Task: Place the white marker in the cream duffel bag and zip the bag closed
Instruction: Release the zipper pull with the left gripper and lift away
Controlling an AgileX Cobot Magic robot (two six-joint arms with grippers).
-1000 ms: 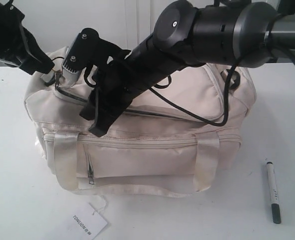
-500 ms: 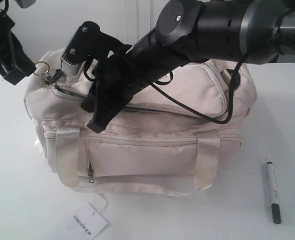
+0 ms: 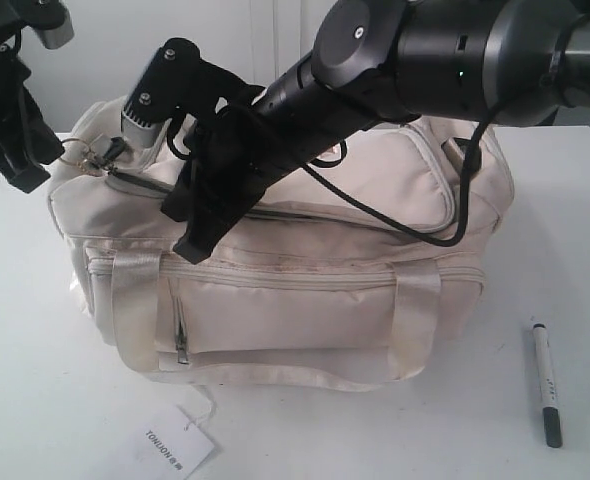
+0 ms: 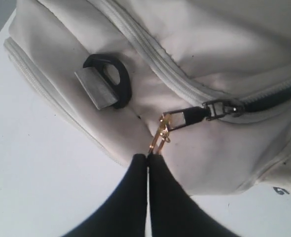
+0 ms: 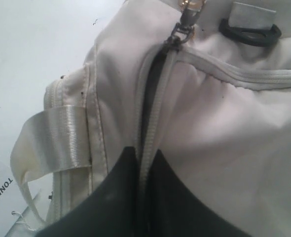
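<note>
The cream duffel bag (image 3: 305, 300) sits mid-table. Its top zipper shows a dark gap (image 5: 153, 94) running from the slider (image 4: 224, 107) at the bag's left end. My left gripper (image 3: 47, 165) (image 4: 148, 157) is shut on the gold key-ring zipper pull (image 4: 158, 139), held taut off the bag's left end. My right gripper (image 3: 190, 245) (image 5: 144, 153) reaches across the bag top and is shut on the zipper tape (image 5: 158, 113), a little way from the slider. The white marker (image 3: 546, 384) lies on the table to the right of the bag, dark cap towards the front.
A white paper tag (image 3: 175, 445) on a string lies in front of the bag. A black strap ring (image 4: 111, 79) is on the bag's left end. The right arm's cable (image 3: 445, 225) hangs over the bag top. White table (image 3: 575, 250) surrounds the bag.
My left gripper has moved left and slightly down with the key ring, pulling it taut. The right arm has stayed almost where it was on the bag top.
</note>
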